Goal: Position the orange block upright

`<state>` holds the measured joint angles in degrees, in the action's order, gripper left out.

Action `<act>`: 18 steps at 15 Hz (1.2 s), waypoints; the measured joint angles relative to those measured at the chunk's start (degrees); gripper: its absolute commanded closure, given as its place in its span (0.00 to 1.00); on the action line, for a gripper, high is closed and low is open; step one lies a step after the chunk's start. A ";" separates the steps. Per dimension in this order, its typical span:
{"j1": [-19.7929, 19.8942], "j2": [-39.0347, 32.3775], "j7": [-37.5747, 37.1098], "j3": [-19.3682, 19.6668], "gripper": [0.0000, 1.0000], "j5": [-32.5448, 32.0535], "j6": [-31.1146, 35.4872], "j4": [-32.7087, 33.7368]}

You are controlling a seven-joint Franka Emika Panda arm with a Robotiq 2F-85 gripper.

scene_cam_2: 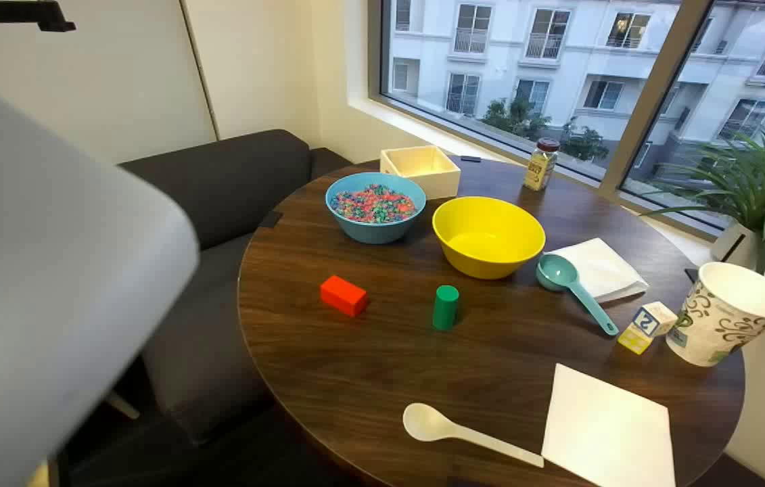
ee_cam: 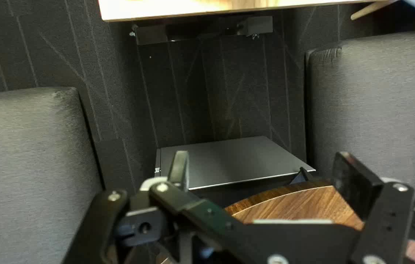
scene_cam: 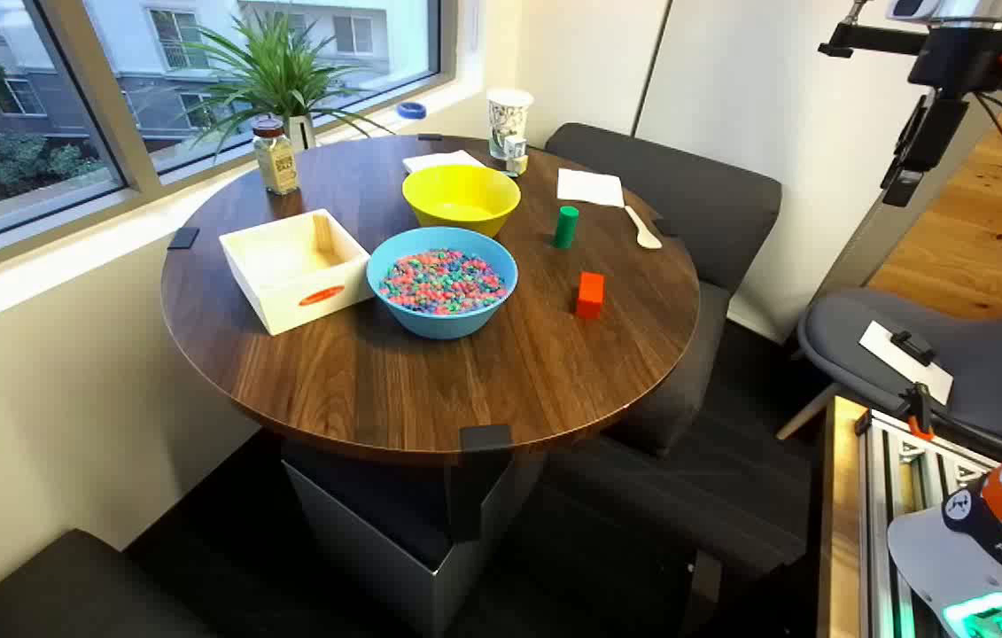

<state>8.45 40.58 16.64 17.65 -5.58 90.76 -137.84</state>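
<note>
The orange block (scene_cam: 590, 295) is a small red-orange rectangular block. It lies on its long side on the round wooden table (scene_cam: 430, 390) and also shows in an exterior view (scene_cam_2: 343, 295). The wrist view does not show it. My gripper (scene_cam: 901, 182) hangs high at the right, off the table and well apart from the block. In the wrist view my gripper (ee_cam: 266, 172) has its fingers wide apart with nothing between them. The gripper is out of view in the exterior view where a blurred arm link (scene_cam_2: 64, 270) fills the left side.
A green cylinder (scene_cam_2: 445, 308) stands near the block. A blue bowl of coloured bits (scene_cam: 442, 323), a yellow bowl (scene_cam: 462, 199) and a pale box (scene_cam: 297, 288) stand close together. A spoon (scene_cam_2: 467, 433), scoop (scene_cam_2: 558, 270), napkins, letter blocks (scene_cam_2: 649, 325), paper cup (scene_cam_2: 727, 314) and bottle (scene_cam: 275, 159) are on the table.
</note>
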 measured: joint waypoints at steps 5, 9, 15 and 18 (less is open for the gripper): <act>0.00 0.00 0.00 0.00 0.00 0.00 0.00 0.00; 0.00 0.00 0.00 0.00 0.00 0.00 0.00 0.00; -1.56 -2.26 0.24 -0.18 0.00 1.83 4.08 -0.93; -4.58 -7.09 0.16 -1.69 0.00 5.43 10.79 -1.94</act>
<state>3.86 33.49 16.80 15.96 -0.14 101.55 -139.78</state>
